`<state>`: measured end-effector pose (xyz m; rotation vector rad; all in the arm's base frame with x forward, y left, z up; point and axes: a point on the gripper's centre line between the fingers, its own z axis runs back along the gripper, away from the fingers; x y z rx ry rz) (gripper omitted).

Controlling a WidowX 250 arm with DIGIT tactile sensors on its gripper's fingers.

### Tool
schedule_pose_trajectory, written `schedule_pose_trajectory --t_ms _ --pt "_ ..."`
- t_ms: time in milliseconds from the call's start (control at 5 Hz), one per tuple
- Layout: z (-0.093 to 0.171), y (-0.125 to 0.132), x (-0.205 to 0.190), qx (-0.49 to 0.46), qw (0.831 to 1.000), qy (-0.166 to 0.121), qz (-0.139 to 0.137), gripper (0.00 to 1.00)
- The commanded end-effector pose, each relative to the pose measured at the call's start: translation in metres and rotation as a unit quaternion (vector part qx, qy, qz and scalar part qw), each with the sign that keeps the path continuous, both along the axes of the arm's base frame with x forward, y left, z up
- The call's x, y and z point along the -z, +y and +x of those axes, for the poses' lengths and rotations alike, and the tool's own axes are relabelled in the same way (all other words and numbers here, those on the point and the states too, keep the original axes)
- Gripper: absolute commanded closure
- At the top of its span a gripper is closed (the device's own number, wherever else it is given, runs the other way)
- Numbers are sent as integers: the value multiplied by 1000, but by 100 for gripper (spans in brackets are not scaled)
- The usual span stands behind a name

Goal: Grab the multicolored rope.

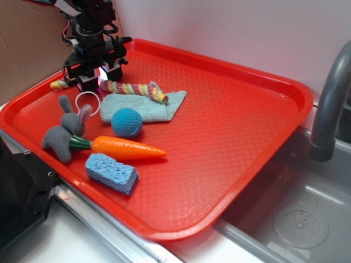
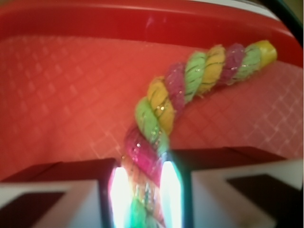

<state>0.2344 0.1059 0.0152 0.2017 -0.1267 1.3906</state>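
The multicolored rope (image 2: 161, 114) is straddled by the fingers (image 2: 171, 190) near the bench's far left corner; contact on both sides suggests gripping.

The right half of the red plastic textured worktop (image 1: 236, 142) lies open. Its left half is crowded: a pale blue folded cloth (image 1: 143, 107), a teal crocheted ball (image 1: 126, 121), an orange plastic carrot (image 1: 127, 148), a grey plush bunny (image 1: 66, 131) and a blue rectangular sponge (image 1: 111, 172) lie close together. A grey curved faucet (image 1: 329, 104) stands at the right edge.

A kitchen sink counter: grey faucet (image 1: 329, 104), steel basin (image 1: 296, 219), red tray (image 1: 230, 137).
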Motion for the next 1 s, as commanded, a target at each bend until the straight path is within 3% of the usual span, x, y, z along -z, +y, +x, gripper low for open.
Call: schedule_pose_trajectory --t_ms 0,200,400,600,800 --pt "9 -2 -78 226 973 31 -31 100" --pt "14 -16 -112 340 939 47 -21 100" --pt "12 -52 -162 456 888 39 -38 100" --pt "-5 -87 -201 564 824 24 -41 100" --pt "-22 -101 -220 607 792 1 -62 100"
